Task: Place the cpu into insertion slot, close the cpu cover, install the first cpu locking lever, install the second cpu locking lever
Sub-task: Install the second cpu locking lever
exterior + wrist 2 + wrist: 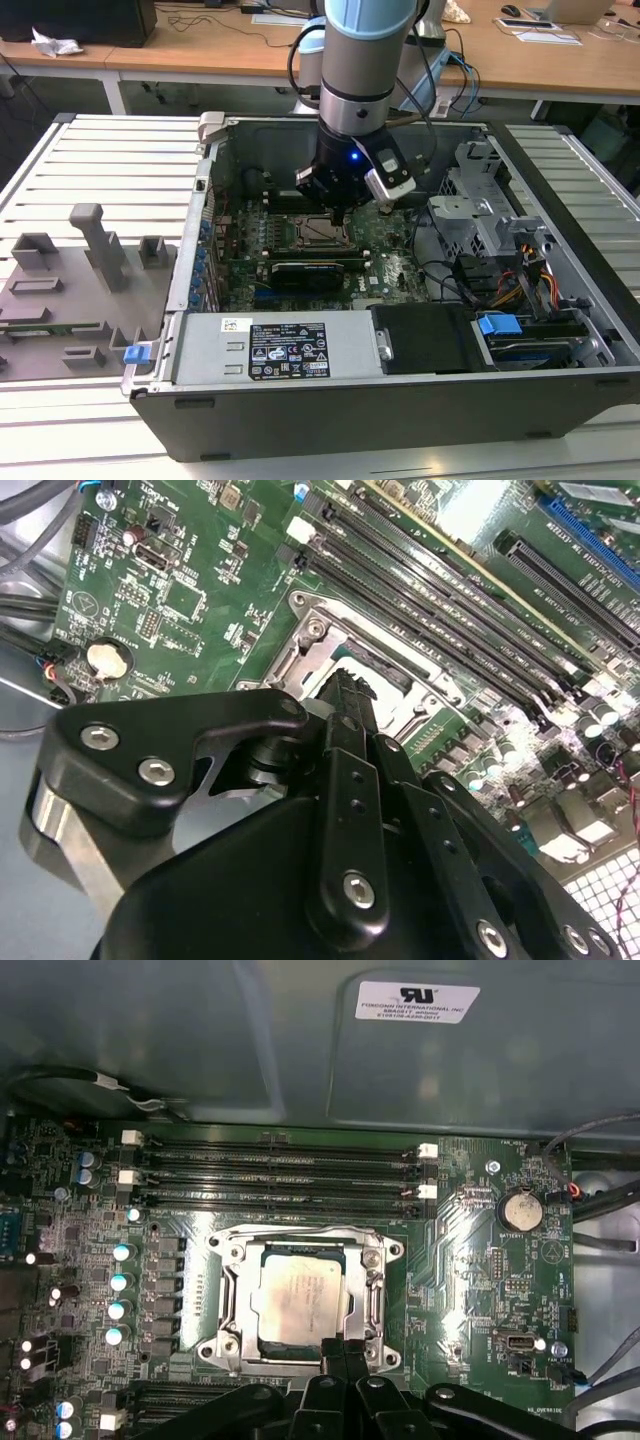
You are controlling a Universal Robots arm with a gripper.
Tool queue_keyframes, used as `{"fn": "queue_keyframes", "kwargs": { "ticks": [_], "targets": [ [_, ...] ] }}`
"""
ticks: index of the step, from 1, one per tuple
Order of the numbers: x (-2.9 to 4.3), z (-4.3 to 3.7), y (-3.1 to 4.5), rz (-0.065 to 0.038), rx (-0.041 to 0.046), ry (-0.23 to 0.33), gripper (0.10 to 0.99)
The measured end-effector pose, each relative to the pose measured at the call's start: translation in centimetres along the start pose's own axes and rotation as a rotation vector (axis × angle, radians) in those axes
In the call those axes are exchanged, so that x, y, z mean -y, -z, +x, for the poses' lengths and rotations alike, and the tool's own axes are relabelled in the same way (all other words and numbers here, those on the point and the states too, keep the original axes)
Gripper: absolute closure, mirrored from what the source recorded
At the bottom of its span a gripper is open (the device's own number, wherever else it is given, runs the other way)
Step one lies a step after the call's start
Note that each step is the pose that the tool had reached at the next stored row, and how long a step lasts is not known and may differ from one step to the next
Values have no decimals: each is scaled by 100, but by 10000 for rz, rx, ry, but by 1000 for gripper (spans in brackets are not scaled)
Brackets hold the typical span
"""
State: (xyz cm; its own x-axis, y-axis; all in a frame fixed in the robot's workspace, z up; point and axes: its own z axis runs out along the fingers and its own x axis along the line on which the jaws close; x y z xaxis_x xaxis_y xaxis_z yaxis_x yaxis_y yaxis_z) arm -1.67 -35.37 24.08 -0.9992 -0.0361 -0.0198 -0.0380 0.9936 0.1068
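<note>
Cpu [300, 1300] seated in the insertion slot [232, 1310], cover down; pincer [343, 1352] pressed together at its edge, levers' turn.

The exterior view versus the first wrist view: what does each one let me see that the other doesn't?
The exterior view alone takes in the whole open computer case, the grey tray of holders at that view's left, and the desks behind. The first wrist view alone gives a close look at the cpu lying in the insertion slot, framed by the cpu cover, plus a coin battery. Both share the green board and the claw near the socket.
</note>
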Motion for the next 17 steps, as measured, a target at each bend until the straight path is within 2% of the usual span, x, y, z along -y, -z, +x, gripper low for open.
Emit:
{"fn": "queue_keyframes", "kwargs": {
  "ticks": [3,9,11,12,15,17],
  "targets": [
    [18,0,2,0,0,1,984],
    [100,4,7,0,-18,-2,984],
    [104,6,2,-3,-21,-5,984],
    [107,22,-1,-11,-24,0,984],
    [114,139,-12,-26,-21,2,984],
    [150,194,-21,-27,-22,1,984]
  ]
}}
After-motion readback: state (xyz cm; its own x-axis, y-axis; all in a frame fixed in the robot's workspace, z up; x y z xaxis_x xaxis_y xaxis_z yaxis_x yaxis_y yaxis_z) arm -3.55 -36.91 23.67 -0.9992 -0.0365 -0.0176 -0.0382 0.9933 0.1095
